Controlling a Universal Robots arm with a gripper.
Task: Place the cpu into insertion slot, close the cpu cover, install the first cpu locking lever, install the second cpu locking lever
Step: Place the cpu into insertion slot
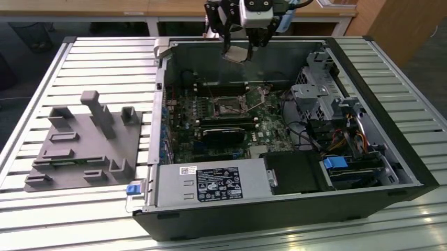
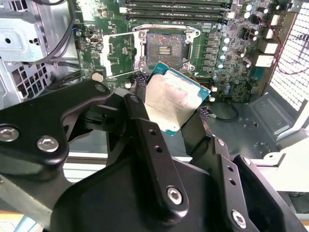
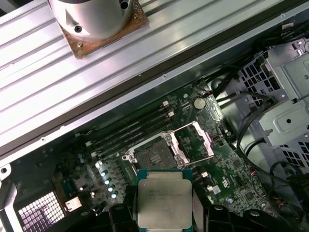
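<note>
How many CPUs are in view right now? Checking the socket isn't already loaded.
1. The cpu is held by the gripper, between its jaws, above the computer case. The insertion slot is bare, its cpu cover swung open.

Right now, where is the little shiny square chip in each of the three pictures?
Exterior view: the small flat silvery-grey square chip hangs in the black jaws, high above the green circuit board.
Second wrist view: the chip sits between the jaws, close to the socket.
First wrist view: the chip sits between the jaws, next to the socket.
Shared landmark: the dark-framed square socket, uncovered.
</note>
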